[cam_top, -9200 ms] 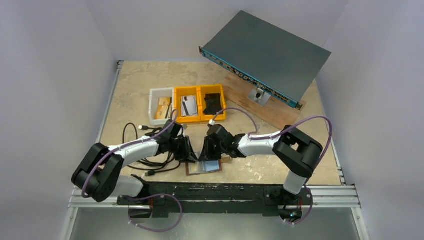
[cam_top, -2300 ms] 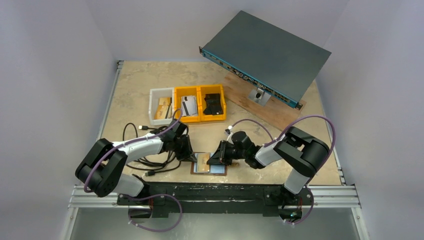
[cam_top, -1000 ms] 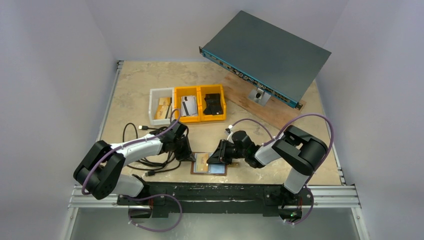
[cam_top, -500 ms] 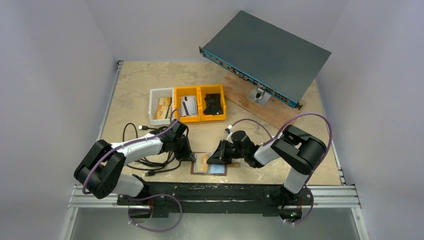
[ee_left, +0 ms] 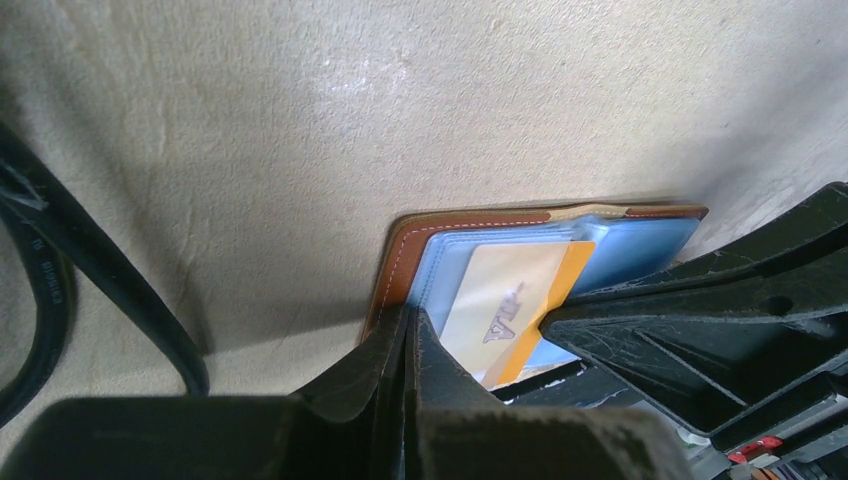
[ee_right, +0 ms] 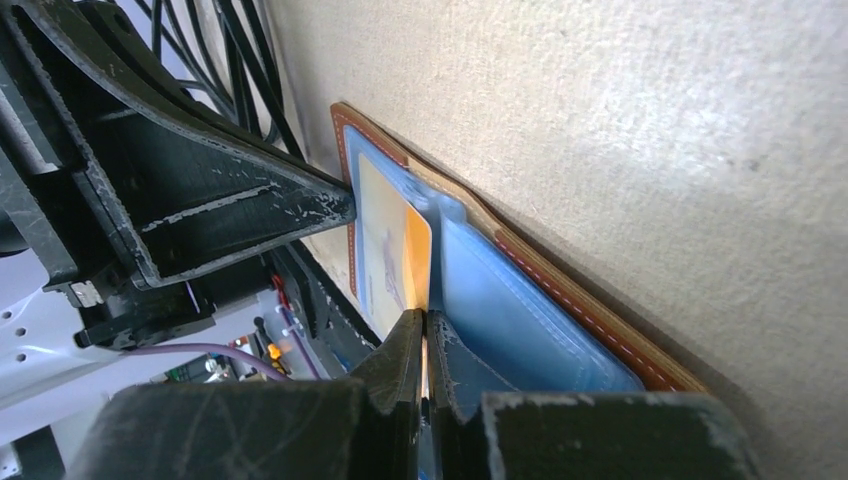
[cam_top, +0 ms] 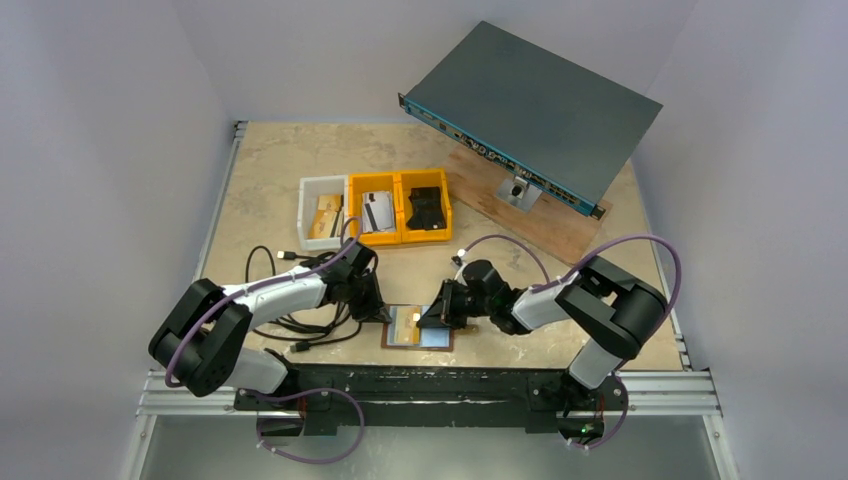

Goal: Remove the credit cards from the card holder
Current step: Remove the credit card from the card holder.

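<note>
Right gripper has just snapped closed. A second ago it was a bit spread, and now its fingers are pressed together, pinching the edge of the gold card that sticks out of a blue pocket. The card holder lies open at the near edge of the table, between the arms. Left gripper is also clamped together, its tip on the holder's left leather edge, pinning it I think. Looks ready to slide the card out.

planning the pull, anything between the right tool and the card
Nothing visible. The right tool is shut on the card's orange edge, sticking out of the wallet's blue pocket; the left tool presses the wallet's edge beside it.
</note>
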Controlling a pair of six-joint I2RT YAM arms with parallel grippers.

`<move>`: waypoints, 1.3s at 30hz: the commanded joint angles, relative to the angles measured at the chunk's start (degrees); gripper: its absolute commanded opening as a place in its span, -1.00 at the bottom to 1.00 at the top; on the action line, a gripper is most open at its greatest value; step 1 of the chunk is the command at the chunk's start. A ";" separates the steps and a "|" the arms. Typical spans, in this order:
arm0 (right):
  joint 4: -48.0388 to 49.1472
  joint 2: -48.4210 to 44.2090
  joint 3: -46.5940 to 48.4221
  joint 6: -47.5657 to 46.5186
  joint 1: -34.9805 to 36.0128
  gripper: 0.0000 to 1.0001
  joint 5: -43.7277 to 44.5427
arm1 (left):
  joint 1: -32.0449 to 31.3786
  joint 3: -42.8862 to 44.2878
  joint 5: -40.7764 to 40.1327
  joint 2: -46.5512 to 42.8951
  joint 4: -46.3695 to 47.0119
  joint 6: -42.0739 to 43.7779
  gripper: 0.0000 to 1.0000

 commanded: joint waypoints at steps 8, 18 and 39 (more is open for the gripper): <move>-4.48 -4.82 -4.09 -2.87 -2.20 -1.00 2.96 | -6.14 -3.04 -8.84 1.02 -5.61 1.78 -1.00; 2.61 0.61 -2.75 -1.66 -2.20 -0.53 -0.06 | 1.02 -3.12 -7.93 1.05 -4.61 1.74 -1.00; -6.31 -6.59 -4.19 -3.44 -2.88 -1.00 2.90 | 1.06 -2.48 -7.99 0.51 -4.99 2.18 -1.00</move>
